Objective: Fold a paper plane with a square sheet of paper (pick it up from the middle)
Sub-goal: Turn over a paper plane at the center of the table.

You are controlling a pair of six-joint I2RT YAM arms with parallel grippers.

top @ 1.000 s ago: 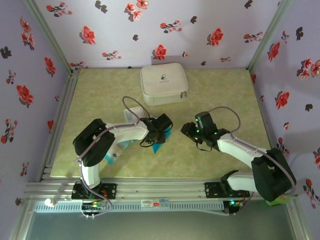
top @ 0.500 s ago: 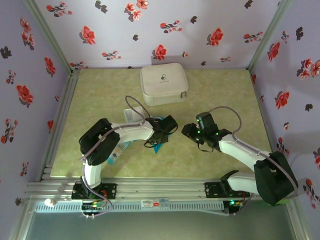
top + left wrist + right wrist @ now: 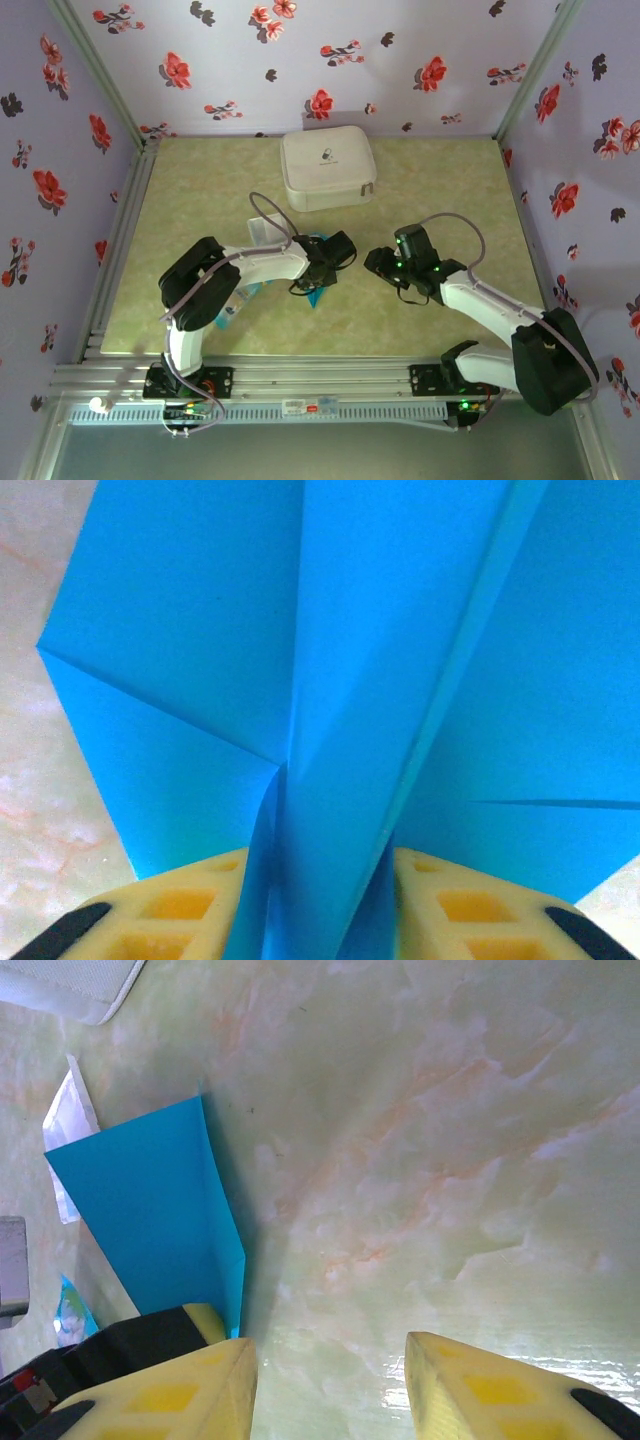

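The work appeared to be in the middle of the folding. The blue sheet of paper [image 3: 200, 630] was no longer flat: in the left wrist view it carried a slanted crease on one side and a raised ridge along its middle. That ridge ran down between the two yellow fingers [image 3: 190, 915], and the left jaws stood part open around the sheet at its centre fold.

From above, the sheet lay near the middle of the bench [image 3: 440, 190], under the left wrist and in front of the white zipped case [image 3: 327, 168].

The right jaws stood apart and held nothing - only bare bench showed between their fingers [image 3: 200, 1390]. One blue flap rose just beside them, on their left.

I judged the step to be the forming of the plane's body, with the wings not yet laid down. The next move probably belonged to the right arm - to go to the free flap, take it near its edge and bring it down against the ridge. The left grip would have to close and hold firm meanwhile. The paper was thin, so a strong pull could tear it or drag it out of the left jaws.
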